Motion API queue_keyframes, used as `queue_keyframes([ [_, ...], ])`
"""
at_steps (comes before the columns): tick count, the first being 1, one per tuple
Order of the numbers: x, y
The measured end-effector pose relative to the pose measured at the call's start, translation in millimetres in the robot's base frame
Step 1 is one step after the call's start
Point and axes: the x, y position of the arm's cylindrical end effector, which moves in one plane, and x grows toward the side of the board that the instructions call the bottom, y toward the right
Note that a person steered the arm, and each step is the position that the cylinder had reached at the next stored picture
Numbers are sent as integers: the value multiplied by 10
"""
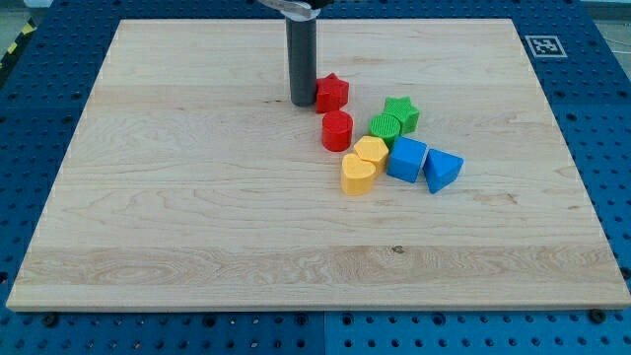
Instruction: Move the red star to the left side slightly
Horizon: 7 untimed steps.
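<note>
The red star lies on the wooden board, above the middle toward the view's top. My tip stands right at the star's left side, touching it or nearly so. A red cylinder sits just below the star. To the right lie a green star and a green block. Below them are two yellow blocks, a blue cube and a blue triangular block.
The blocks form one loose cluster right of the board's middle. A blue pegboard table surrounds the board. A black-and-white marker tag sits off the board's top right corner.
</note>
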Motion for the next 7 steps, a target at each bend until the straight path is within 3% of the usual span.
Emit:
queue_keyframes([
  [2, -656, 103],
  [4, -594, 712],
  [5, -307, 700],
  [7, -189, 803],
])
